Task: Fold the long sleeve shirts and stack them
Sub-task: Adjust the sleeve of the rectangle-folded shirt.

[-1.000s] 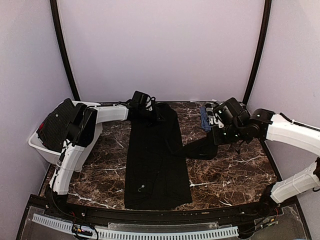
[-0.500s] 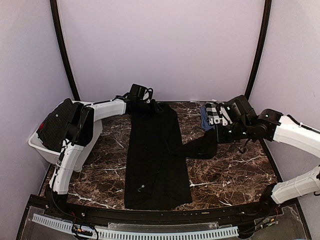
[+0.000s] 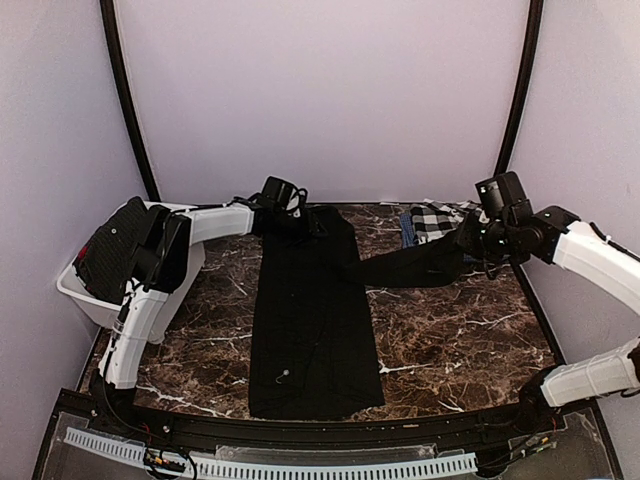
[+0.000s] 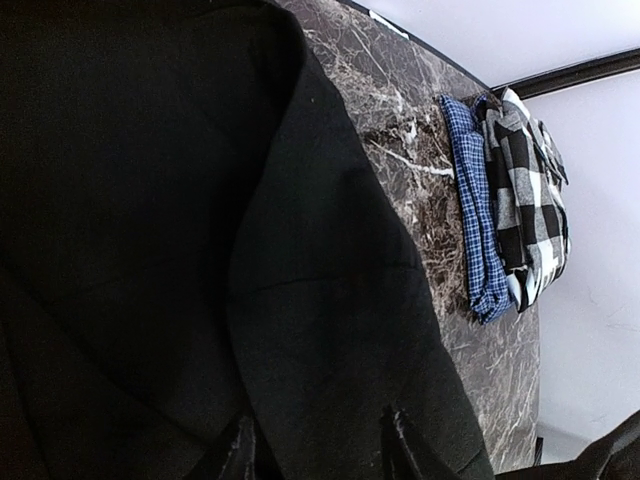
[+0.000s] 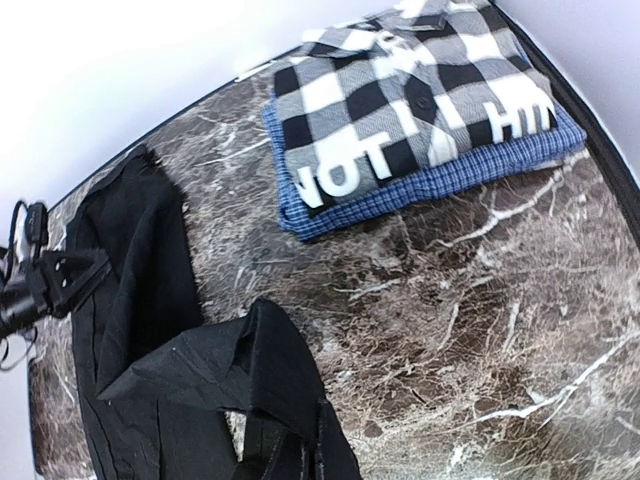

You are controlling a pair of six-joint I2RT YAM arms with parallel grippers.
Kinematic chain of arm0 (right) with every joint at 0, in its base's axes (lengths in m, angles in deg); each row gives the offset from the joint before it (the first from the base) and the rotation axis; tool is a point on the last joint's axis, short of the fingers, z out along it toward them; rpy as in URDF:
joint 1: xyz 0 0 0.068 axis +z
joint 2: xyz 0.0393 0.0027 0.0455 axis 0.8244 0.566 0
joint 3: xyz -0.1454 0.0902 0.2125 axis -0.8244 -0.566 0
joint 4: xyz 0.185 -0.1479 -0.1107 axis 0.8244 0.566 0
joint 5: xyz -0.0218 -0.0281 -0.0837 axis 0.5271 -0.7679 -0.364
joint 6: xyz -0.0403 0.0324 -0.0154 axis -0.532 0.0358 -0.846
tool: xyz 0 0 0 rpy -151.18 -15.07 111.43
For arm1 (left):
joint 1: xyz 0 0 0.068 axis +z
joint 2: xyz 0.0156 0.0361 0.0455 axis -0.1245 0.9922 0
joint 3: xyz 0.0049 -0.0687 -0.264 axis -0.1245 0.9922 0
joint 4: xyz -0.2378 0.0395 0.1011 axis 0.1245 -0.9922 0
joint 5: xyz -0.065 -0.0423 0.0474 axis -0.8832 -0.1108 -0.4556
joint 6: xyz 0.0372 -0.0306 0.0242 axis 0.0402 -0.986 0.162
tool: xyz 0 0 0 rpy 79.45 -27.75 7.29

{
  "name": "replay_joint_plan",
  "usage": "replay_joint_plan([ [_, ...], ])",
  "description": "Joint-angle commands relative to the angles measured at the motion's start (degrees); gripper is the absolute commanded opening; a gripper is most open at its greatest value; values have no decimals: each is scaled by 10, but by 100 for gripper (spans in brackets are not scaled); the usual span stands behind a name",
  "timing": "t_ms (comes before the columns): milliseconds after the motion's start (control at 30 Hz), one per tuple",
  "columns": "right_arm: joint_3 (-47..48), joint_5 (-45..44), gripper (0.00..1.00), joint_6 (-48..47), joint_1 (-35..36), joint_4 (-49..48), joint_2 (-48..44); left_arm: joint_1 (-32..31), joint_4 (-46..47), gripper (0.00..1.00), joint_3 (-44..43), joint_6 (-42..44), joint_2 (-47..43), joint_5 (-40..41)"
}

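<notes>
Our right hand (image 3: pixel 470 245) is closed on the cuff end of a sleeve (image 3: pixel 410 268), held up off the desk (image 3: pixel 450 340). The sleeve runs in a taut line leftward to the black shirt (image 3: pixel 312 330). The shirt lies flat and long down the middle of the desk, with a small white mark at its near end.

Our left hand (image 3: pixel 292 225) sits on the shirt's far edge. Its wrist view shows two fingertips with dark cloth bulging between them, but we cannot tell whether they are pinching it or only pressing it down.

Just beside the lifted sleeve, at the far right, lies a folded checked shirt (image 5: pixel 400 120) lettered "NOT", with a blue edge beneath it. At the far left a white bin (image 3: pixel 80 292) holds more dark cloth.

We judge the step in hand to be drawing the sleeve straight before folding it across the body. To do it well:

- Hold the body pinned at the far edge so the pull does not drag or skew it.
- Carry the cuff low and leftward and lay it along the shirt's length without a twist.
- Stay off the checked shirt.
- Let go only once the sleeve lies flat.
</notes>
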Motion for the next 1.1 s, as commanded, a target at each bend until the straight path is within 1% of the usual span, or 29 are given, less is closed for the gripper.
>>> replay_joint_plan([
  [0,-41,14,0,52,-24,-32,16,-11,-11,43,19,8,-26,-6],
  [133,-91,31,0,78,-48,-57,14,-17,-12,46,30,6,-28,2],
  [300,-132,41,0,79,-71,-77,13,-23,-18,46,37,1,-28,16],
  [500,-156,67,0,76,-82,-105,14,-28,14,46,54,-30,-27,-10],
  [567,-158,72,0,74,-83,-112,14,-29,24,44,56,-42,-25,-17],
  [700,-157,94,0,53,-84,-129,16,-29,48,32,61,-63,-25,-28],
  [733,-156,104,0,44,-83,-135,18,-29,51,26,61,-65,-27,-29],
  [767,-155,114,0,36,-82,-140,20,-29,54,21,61,-67,-27,-29],
  [800,-155,126,0,26,-83,-146,21,-29,56,14,60,-68,-29,-29],
  [900,-153,168,0,-4,-82,-160,24,-29,57,2,54,-64,-33,-27],
  [967,-150,200,0,-23,-82,-164,23,-29,55,0,51,-60,-36,-27],
  [1067,-145,250,0,-50,-82,-173,18,-27,51,0,51,-51,-47,-20],
])
